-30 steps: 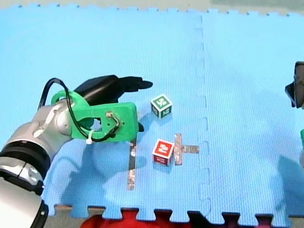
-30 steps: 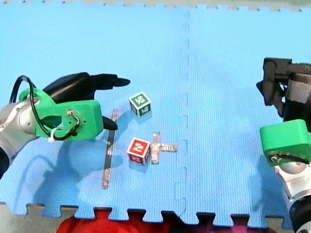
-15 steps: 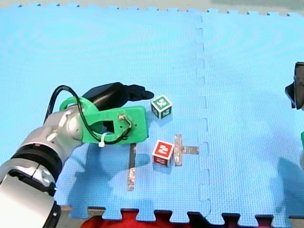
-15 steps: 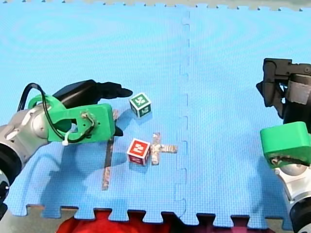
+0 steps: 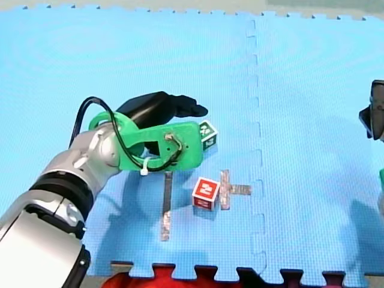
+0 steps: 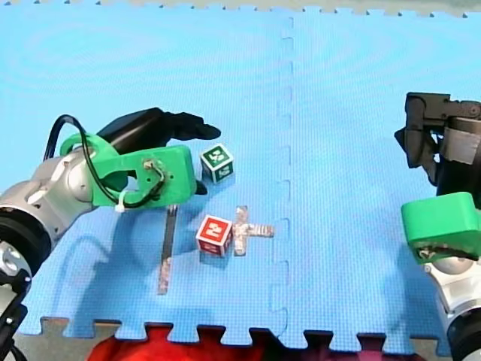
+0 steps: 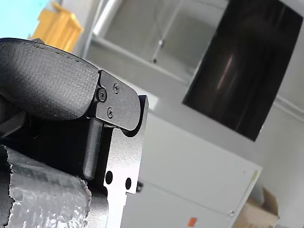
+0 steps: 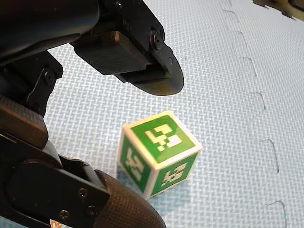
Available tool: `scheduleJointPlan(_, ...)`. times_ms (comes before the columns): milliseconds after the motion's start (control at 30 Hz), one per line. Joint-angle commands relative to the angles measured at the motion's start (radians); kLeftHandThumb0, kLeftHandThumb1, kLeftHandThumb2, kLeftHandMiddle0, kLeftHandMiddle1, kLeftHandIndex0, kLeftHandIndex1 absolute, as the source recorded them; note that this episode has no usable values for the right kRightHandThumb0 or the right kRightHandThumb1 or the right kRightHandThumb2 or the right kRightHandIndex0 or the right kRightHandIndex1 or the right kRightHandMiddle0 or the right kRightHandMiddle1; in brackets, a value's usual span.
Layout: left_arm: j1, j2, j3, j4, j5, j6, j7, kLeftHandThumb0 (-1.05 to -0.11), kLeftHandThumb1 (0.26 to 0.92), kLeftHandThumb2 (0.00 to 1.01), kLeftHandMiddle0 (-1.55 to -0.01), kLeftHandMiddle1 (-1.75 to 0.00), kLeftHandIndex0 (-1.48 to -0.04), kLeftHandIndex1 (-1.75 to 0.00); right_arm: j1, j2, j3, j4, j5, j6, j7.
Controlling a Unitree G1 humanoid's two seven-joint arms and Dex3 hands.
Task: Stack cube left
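While green cube (image 6: 216, 162) sits free on mat (image 6: 338, 75), red cube (image 6: 214, 233) just nearside of it, left hand (image 6: 154, 129) hovers beside it, wide, empty. Straddle opposite faces squarely before closing. Right hand (image 6: 428, 139) well right of green cube; grip probably slack, cannot tell.

A robotics lab: blue foam puzzle mat (image 5: 300, 90), tape marks (image 5: 227, 189), white cabinets (image 7: 194, 173), cardboard box (image 7: 259, 214).

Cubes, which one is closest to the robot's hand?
The green cube, just beside the fingertips of the left hand, not held. The red cube sits apart, nearer the robot, next to the tape cross.
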Motion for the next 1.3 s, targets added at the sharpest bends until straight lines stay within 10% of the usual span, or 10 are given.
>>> scheduleJointPlan(0,-0.005,0.001,0.004,0.005,-0.003,0.004,-0.005,-0.749,0.719,0.00,-0.85,-1.75,-0.66,-0.04,0.006,-0.001,-0.002,-0.007,-0.001,0.001,-0.005)
scheduleJointPlan(1267,-0.028,-0.035,0.040,0.019,-0.033,0.080,-0.048,-0.648,0.712,0.00,-0.94,-1.75,-0.80,-0.03,0.076,-0.007,-0.020,-0.113,-0.005,0.028,0.001)
